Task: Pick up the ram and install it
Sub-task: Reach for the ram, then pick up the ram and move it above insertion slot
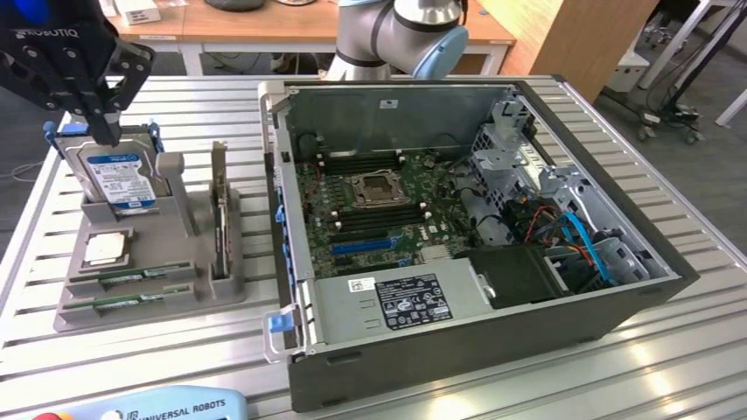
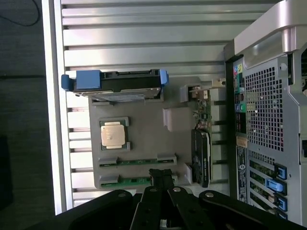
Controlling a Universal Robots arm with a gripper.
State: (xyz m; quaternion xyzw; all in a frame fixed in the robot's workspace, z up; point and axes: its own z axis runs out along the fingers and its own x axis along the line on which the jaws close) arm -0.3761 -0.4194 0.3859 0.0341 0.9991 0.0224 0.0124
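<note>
The tool (image 1: 105, 133) is hanging above the grey holder (image 1: 140, 317), which is standing on the slatted table (image 1: 117, 372) at the exterior view's left. Its two fingers are pressing together and are gripping nothing. The ram is waiting in the holder as two thin green sticks. They are sitting in parallel slots at the end away from the upright hard drive (image 1: 117, 179). The inner ram stick (image 1: 131, 277) is lying just beside the silver processor (image 1: 105, 249). The outer ram stick (image 2: 134, 181) is lying at the holder's edge, and in the wrist view the fingertips are appearing over one of its ends. The open computer case (image 1: 467, 341) is standing beside the holder.
</note>
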